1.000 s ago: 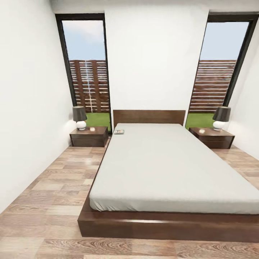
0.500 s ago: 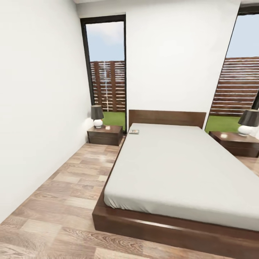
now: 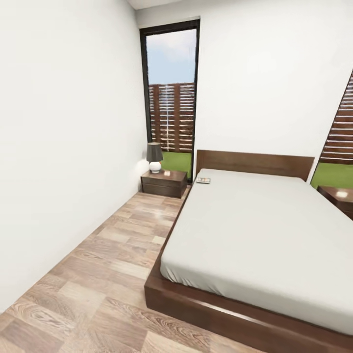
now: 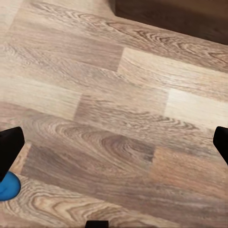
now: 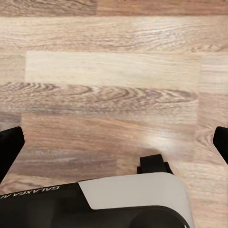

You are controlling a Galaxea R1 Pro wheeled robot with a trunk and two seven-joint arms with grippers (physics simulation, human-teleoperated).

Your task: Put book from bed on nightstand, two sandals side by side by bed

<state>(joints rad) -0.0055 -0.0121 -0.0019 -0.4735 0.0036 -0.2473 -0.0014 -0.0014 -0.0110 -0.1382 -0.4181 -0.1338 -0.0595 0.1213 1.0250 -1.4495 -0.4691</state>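
**Bedroom seen from the foot of the bed, view swung leftward**

Bedroom floor (image 3: pixel 108 255) of wood planks runs along the white wall beside the bed (image 3: pixel 264 235), whose off-white mattress sits on a dark frame. We find the book (image 3: pixel 203 180) lying on the mattress at the corner nearest the headboard (image 3: pixel 255 164), close to the nightstand (image 3: pixel 164 182), a small dark desk carrying a lamp (image 3: pixel 154 157). A second nightstand (image 3: pixel 340 196) shows at the frame's edge. Compared with half a second ago, our whole view has shifted: bed and window (image 3: pixel 171 98) now sit further right, which we read as camera motion, not movement of the things. In the left wrist view, the left hand (image 4: pixel 114 147) has its fingers wide apart above the floor, a blue sandal (image 4: pixel 7 186) showing beside one fingertip. The right hand (image 5: pixel 114 142) is likewise spread wide over planks.
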